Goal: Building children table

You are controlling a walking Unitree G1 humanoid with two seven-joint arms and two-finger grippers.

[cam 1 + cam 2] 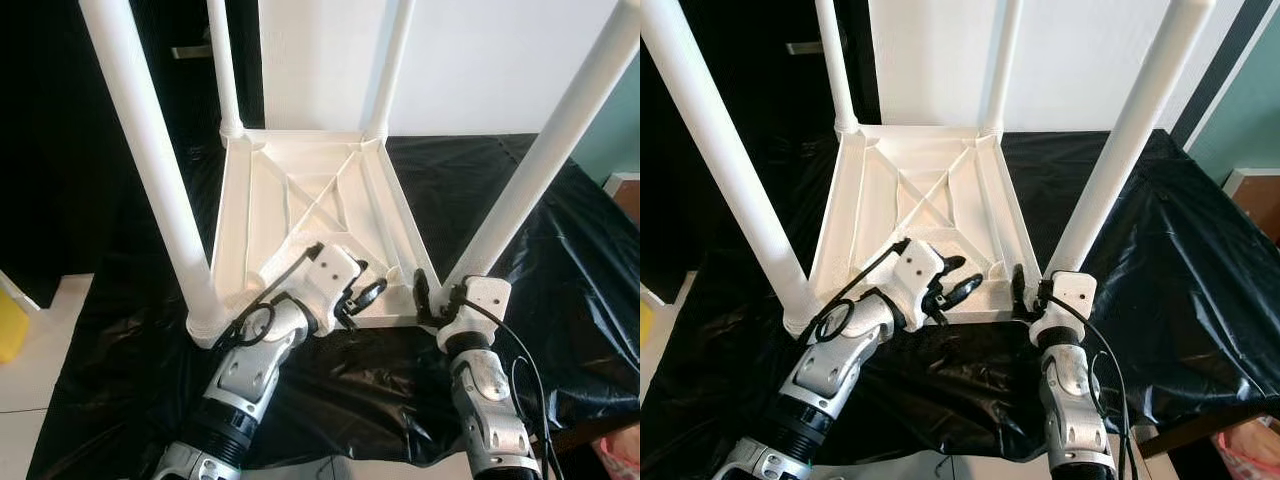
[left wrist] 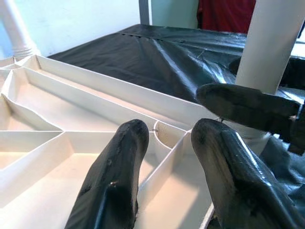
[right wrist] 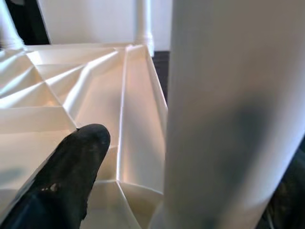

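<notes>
A white children's table (image 1: 250,200) lies upside down on black sheeting, its four legs pointing up. My left gripper (image 1: 362,297) hovers open over the ribbed underside near the front edge, with nothing between its fingers (image 2: 114,176). My right gripper (image 1: 425,298) is at the foot of the front right leg (image 1: 540,160). In the right wrist view that leg (image 3: 228,119) stands very close, and one black finger (image 3: 71,167) sits beside it with a gap; the other finger is hidden. The front left leg (image 1: 150,150) rises to the left of my left arm.
Black plastic sheeting (image 1: 120,330) covers the platform and hangs over its front and right edges. A yellow object (image 1: 10,325) stands on the pale floor at far left. Something pink (image 1: 620,450) lies at the lower right. A white wall is behind the table.
</notes>
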